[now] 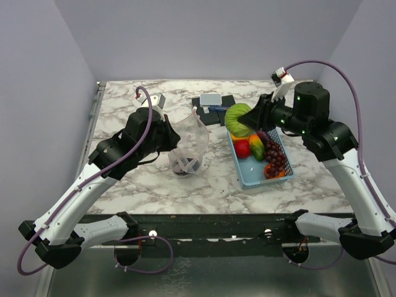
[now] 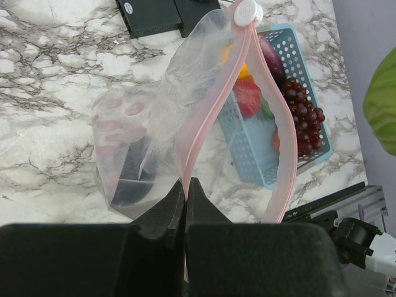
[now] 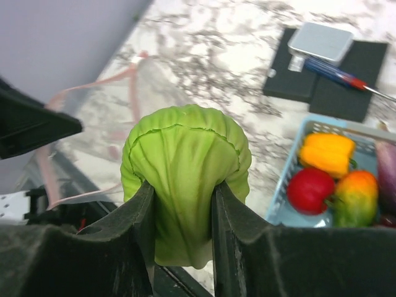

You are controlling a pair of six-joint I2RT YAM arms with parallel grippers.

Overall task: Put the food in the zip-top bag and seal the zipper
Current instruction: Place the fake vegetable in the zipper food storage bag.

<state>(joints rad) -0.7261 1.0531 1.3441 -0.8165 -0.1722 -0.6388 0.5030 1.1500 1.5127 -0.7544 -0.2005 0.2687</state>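
surface: white marbled table point(image 1: 154, 185) | walls point(image 1: 204, 37): plain lilac | left hand point(image 2: 185, 189) pinches zip-top bag point(image 2: 154, 117) | right hand point(image 3: 182, 204) grips cabbage point(image 3: 185, 148)

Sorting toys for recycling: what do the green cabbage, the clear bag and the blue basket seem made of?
Cabbage: likely soft stitched fabric, matte, with raised leaf seams.
Bag: thin clear plastic film, glossy, crinkled, pink-tinted.
Basket: rigid light-blue plastic, perforated walls.

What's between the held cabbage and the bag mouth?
Nothing visible. The cabbage, gripped by the right pincer, hangs right of the zip-top bag, whose mouth the left pincer holds open; only open air between.
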